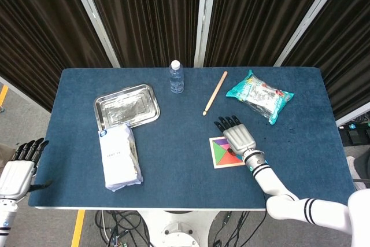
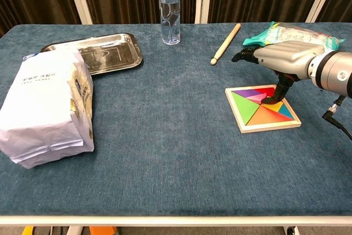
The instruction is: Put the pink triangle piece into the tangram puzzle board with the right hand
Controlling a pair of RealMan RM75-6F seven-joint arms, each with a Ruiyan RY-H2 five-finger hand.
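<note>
We are holding our right hand [image 2: 286, 59] flat over the tangram puzzle board [image 2: 262, 109], palm down, fingers stretched forward and only slightly apart, gripping nothing. Our thumb is reaching down and its dark tip is touching the pieces near the board's middle, right beside the pink triangle piece [image 2: 254, 98], which is lying flat inside the frame among the purple, red, green and orange pieces. In the head view our right hand [image 1: 237, 136] is covering the board's [image 1: 219, 153] far right part.

Our left hand [image 1: 20, 163] is hanging off the table's left front corner, fingers straight and a little spread, holding nothing.

The board is sitting near the table's [image 2: 165, 152] front right, with bare blue cloth in front of it and to its left. A wooden stick [image 2: 225, 43] and a snack bag [image 2: 297, 32] are lying behind it, a water bottle [image 2: 170, 10] farther back, and a metal tray [image 2: 104, 50] and white bag [image 2: 47, 103] well apart on the left.
</note>
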